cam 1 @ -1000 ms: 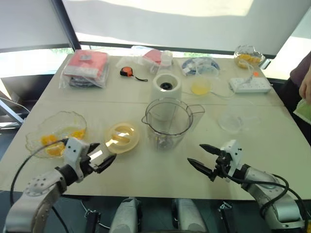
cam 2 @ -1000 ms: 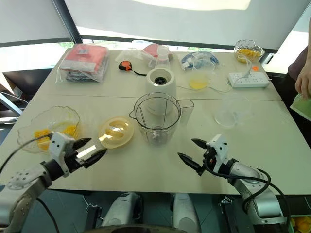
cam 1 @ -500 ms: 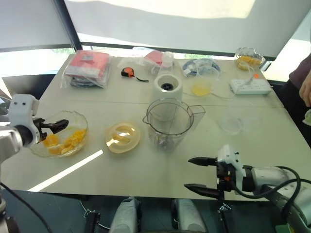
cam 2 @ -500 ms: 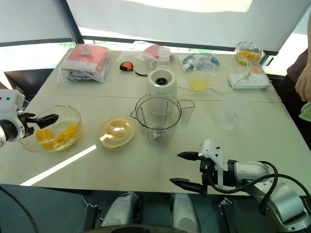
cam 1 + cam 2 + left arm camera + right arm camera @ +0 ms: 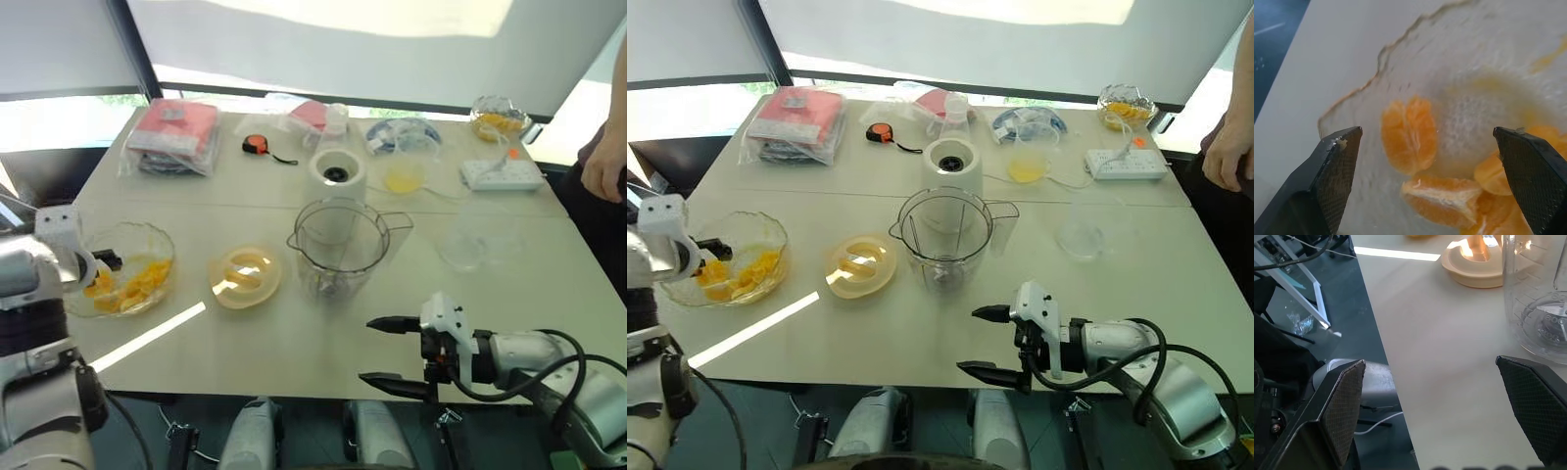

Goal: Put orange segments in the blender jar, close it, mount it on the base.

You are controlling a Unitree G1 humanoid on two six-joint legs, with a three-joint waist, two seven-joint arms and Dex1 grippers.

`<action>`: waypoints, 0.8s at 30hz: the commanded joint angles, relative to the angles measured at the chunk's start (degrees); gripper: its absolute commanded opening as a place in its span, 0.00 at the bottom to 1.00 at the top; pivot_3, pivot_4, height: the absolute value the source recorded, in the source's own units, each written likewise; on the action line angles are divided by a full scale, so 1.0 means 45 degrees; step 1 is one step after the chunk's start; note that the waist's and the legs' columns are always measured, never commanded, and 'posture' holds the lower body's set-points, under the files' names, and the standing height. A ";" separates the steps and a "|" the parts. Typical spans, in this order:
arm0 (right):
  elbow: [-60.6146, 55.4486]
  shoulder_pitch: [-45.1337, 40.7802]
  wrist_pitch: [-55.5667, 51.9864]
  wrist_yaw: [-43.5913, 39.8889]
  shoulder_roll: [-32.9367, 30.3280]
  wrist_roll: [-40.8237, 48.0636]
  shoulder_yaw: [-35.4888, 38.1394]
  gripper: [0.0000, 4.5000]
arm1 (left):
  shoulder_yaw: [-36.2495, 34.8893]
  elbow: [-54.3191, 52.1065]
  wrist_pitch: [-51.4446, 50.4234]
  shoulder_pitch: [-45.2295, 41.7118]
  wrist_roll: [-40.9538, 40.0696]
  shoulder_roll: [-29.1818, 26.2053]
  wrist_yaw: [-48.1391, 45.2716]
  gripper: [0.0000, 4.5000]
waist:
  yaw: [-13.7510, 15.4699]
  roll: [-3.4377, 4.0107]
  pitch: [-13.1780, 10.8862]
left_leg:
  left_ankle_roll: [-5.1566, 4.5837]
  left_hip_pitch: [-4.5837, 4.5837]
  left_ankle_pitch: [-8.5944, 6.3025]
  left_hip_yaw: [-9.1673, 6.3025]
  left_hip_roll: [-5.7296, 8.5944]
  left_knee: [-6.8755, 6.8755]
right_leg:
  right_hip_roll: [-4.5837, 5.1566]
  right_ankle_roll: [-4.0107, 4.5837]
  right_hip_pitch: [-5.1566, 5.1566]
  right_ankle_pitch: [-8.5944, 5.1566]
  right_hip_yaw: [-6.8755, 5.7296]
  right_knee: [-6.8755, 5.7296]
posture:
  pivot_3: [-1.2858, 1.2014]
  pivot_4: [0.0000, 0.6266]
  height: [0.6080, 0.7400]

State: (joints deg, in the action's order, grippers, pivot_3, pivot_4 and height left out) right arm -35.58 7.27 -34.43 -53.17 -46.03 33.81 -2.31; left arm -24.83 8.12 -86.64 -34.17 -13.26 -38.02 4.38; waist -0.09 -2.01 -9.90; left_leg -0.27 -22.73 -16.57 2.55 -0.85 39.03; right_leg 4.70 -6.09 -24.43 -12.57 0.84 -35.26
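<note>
Several orange segments (image 5: pixel 1409 133) lie in a scalloped glass bowl (image 5: pixel 149 238) at the table's left. My left gripper (image 5: pixel 104 260) hangs open at that bowl's left rim, pointing down into it, its two fingers either side of the segments and touching none. The clear blender jar (image 5: pixel 341 250) stands upright and empty at the table's centre, blade visible at its bottom. Just behind it stands the white base (image 5: pixel 336 174). A pale yellow lid (image 5: pixel 245 277) lies left of the jar. My right gripper (image 5: pixel 367 351) is open and empty over the table's front edge, pointing left.
A second bowl of fruit (image 5: pixel 500 117), a white power strip (image 5: pixel 502 173) and a cup of yellow liquid (image 5: pixel 405 174) sit at the back right. An empty clear bowl (image 5: pixel 470 245) lies right of the jar. Red packets (image 5: pixel 174 132) and a tape measure (image 5: pixel 257 145) sit at the back left. A person's arm (image 5: pixel 602 166) shows at the right.
My left gripper swung from the front edge beside the lid out left to the fruit bowl and tipped downward. My right gripper rolled and drew back left toward the front edge.
</note>
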 commanded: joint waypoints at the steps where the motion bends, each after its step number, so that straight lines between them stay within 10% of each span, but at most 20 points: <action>1: 0.0007 -0.0076 0.0250 0.0039 0.0067 -0.0167 -0.0045 1.00 | -0.0447 -0.0300 -0.0213 -0.0387 0.0817 0.0438 0.0638 0.99 | 0.0073 -0.0018 0.0007 | 0.0001 -0.0001 0.0000 0.0002 0.0000 0.0001 | 0.0003 0.0001 0.0000 0.0001 0.0001 0.0003 | 0.52 0.24 1.00; 24: -0.0050 -0.0071 0.0343 0.0634 0.0546 -0.0621 -0.0304 1.00 | -0.0998 0.3975 0.4083 -0.1053 0.2321 0.1663 0.2164 0.94 | 0.0038 0.0001 0.0019 | 0.0058 0.0004 -0.0029 0.0004 -0.0005 -0.0024 | 0.0090 0.0023 -0.0026 0.0015 0.0002 -0.0009 | 0.52 0.24 1.00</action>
State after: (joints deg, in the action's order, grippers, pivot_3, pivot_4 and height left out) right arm -34.49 6.67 -33.92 -50.42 -43.78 30.92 -4.12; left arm -28.20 24.46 -68.88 -39.14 -4.20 -29.32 12.95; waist 0.09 -2.01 -9.82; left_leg -0.01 -22.71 -16.71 2.57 -0.87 38.92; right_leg 5.10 -5.99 -24.55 -12.50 0.85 -35.31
